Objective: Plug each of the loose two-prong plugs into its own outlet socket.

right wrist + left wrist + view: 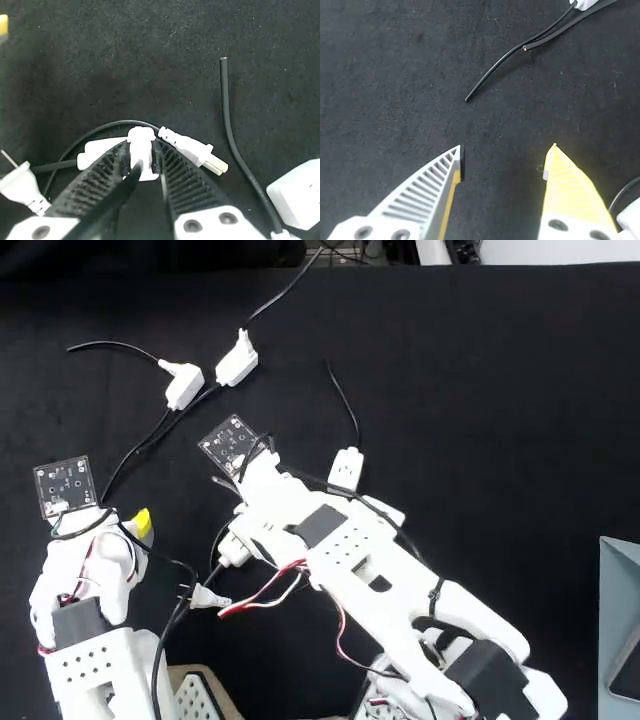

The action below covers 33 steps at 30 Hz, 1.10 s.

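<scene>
Nearest the arm bases, a loose plug (205, 597) lay on the bench (500, 390), which was covered in black felt-like cloth. It had a white moulded body, two thin metal prongs and a black cord.

R pincer (141, 150), w/ black ribbed fingers, was pressed onto a 2nd plug (140, 140). That one was white and smooth w/ a rounded top, a black cord looping off it. Just beside it lay a 3rd plug (192, 150): slim tapered white body, ribbed collar, flat pale prongs.

L pincer (506, 149) hung spread over bare cloth on the left side, w/ nothing between its wedge-shaped ribbed fingers, one white, one yellow.

Further out, beside the R arm, sat a boxy white socket (347, 468). A stiff black wire (343, 400) curved away from it, cut end free.

Farthest out were a left block (183, 383) and a right block (237, 358), close together. Both were white and angular, each on a black cord. Couldn't tell if they were sockets or plugs.
</scene>
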Motion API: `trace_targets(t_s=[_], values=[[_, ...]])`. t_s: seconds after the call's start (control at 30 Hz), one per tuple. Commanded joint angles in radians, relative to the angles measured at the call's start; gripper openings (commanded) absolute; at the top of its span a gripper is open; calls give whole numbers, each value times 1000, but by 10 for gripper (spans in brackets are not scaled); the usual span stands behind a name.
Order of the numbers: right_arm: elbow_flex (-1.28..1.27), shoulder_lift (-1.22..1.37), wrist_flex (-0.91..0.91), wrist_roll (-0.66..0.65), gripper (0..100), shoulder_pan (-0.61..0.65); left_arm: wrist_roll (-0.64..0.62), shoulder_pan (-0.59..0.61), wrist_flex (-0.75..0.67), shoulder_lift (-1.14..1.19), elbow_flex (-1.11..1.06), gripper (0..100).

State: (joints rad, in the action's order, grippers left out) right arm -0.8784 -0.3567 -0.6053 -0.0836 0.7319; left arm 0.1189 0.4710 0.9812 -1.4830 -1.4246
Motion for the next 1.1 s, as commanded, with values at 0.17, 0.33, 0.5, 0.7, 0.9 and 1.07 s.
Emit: trace_targets(t_s=[0.17,0.33,0.5,0.7,0.9,1.07], values=[[10,-39,-37,-8,12,5,-9,4,-17,-9,1,267],[4,-36,-35,-32,12,5,-8,-1,-17,-14,-8,267],[8,44,-34,-34,12,5,-8,-1,-17,-14,-8,267],[7,58,-40,-34,12,5,-8,-1,-17,-14,-10,267],[7,58,-43,-34,12,3,-8,-1,-17,-14,-10,267],[8,58,-43,-34,11,3,-8,-1,-17,-14,-10,267]])
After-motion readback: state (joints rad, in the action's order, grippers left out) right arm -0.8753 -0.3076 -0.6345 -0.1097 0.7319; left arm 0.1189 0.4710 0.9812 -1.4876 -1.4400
